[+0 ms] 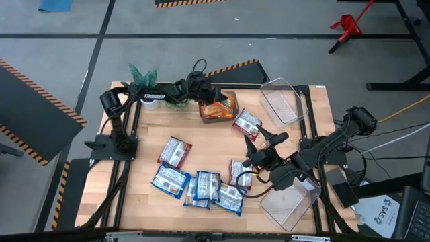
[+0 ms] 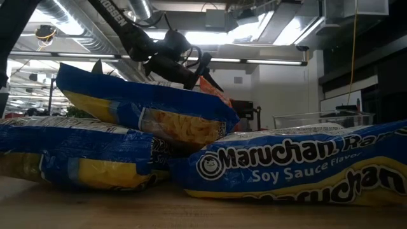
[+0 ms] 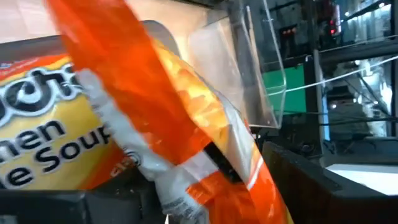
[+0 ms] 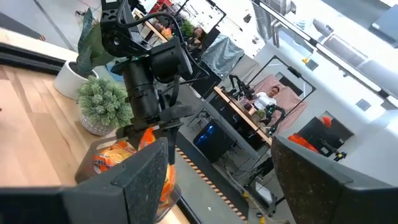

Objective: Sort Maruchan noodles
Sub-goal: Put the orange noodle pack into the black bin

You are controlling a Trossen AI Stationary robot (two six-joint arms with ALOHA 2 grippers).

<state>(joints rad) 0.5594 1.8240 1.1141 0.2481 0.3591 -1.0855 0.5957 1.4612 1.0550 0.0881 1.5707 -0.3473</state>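
My left gripper (image 1: 209, 96) reaches over a clear bin (image 1: 232, 115) at the table's far middle. The bin holds orange noodle packets (image 1: 216, 109). In the left wrist view an orange packet (image 3: 155, 106) stands on end between the fingers, which are wide apart. My right gripper (image 1: 259, 148) hovers open and level over the table's right half, with nothing between its fingers (image 4: 143, 180). A red-brown packet (image 1: 247, 123) lies flat beyond it. Another red-brown packet (image 1: 175, 151) and several blue packets (image 1: 201, 188) lie flat on the wood nearer the front edge. My left gripper comes at the orange packet's near end (image 3: 186, 186) slanting down from the table's left. The fingers stand on either side of it with a wide gap. I cannot tell whether either one touches it. The packet's far end rests on the packets in the bin.
An empty clear bin (image 1: 282, 101) stands at the far right, and another (image 1: 292, 202) at the near right corner. Small green plants (image 1: 143, 74) stand at the far left by the left arm. The blue packets (image 2: 140, 117) overlap near the front edge.
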